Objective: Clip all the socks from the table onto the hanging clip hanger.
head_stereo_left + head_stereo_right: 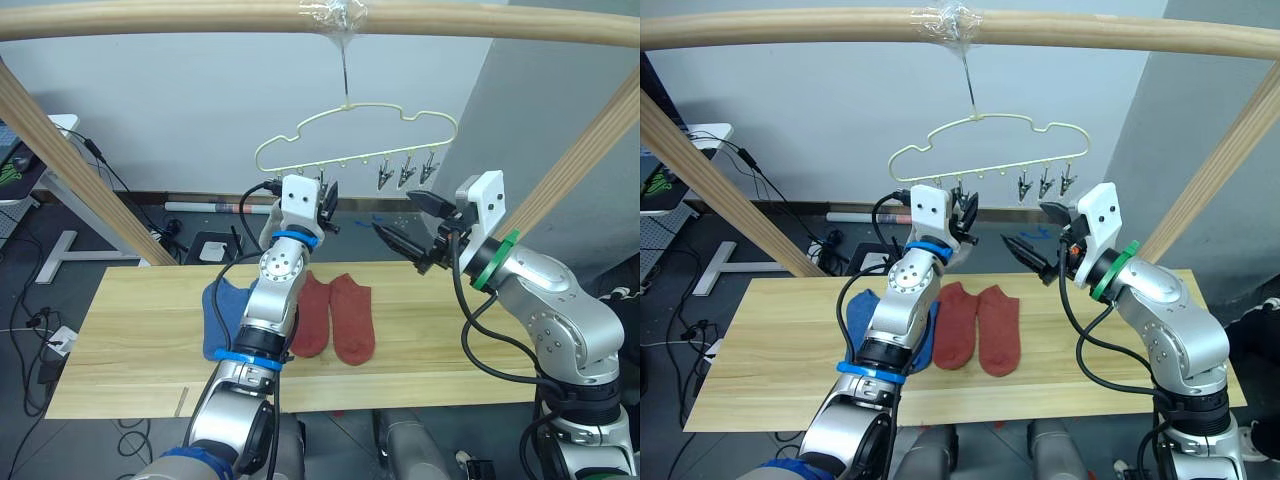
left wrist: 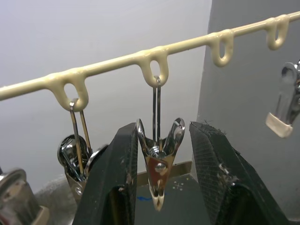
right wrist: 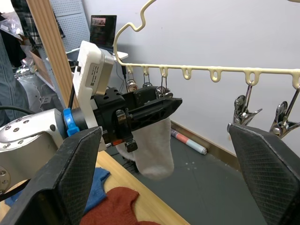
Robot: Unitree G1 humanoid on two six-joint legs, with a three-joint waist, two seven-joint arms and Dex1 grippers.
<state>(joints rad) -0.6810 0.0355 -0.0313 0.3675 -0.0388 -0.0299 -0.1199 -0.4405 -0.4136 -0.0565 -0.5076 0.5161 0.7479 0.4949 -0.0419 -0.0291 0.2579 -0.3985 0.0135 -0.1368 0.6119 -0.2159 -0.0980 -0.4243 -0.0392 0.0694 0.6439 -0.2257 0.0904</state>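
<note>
Rust-red socks point(image 1: 335, 315) lie side by side at mid-frame on the bench point(image 1: 130, 340), a blue sock point(image 1: 222, 318) just left of them. Above, the clip hanger point(image 1: 355, 140) hangs from the pole point(image 1: 150, 20). Left gripper point(image 2: 159, 183), jaws apart, straddles a metal clip point(image 2: 158, 161); a light grey sock point(image 3: 152, 147) dangles beside it. Right gripper point(image 1: 405, 222), jaws apart, is right of centre.

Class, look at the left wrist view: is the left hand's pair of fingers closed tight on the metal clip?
No: the left hand is open, its fingers flanking the metal clip with gaps.
</note>
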